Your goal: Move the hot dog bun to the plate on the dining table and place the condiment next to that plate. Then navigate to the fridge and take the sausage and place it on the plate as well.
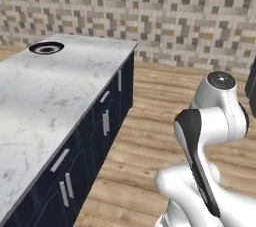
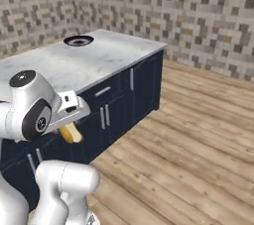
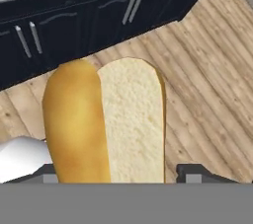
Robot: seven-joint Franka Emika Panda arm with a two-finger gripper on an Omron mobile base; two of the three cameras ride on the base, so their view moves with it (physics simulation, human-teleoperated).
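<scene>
Bun in transit: golden-crusted, split hot dog bun [image 3: 106, 122] held between the gripper [image 3: 116, 171] jaws, over wood floor.
Dark cabinets at twelve o'clock; advisable to carry level, grip steady, until the plate.

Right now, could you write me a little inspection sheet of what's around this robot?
Surface: marble counter over dark cabinets, with a round dark-rimmed plate near its far end.
Job's things: hot dog bun held over the wooden floor; plate on the counter; condiment and sausage: nothing seen.
Clutter: nothing seen.
Grippers: gripper shut on the hot dog bun, jaws wide.
Cables: nothing seen.
Surroundings: mosaic tile wall.
</scene>
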